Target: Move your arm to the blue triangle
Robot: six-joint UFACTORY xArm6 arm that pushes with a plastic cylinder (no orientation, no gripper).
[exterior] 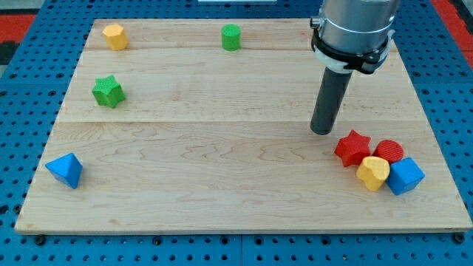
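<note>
The blue triangle (65, 170) lies near the board's lower left corner. My tip (321, 131) rests on the board at the view's right, far to the right of the blue triangle and slightly above it. The tip stands just left of and above a cluster of blocks: a red star (352, 148), a red cylinder (389, 151), a yellow block (373, 173) and a blue cube (405, 176). The tip touches none of them.
A yellow block (114, 35) sits at the top left, a green cylinder (231, 37) at the top middle, and a green star (109, 91) at the left. The wooden board (222, 148) lies on a blue pegboard surface.
</note>
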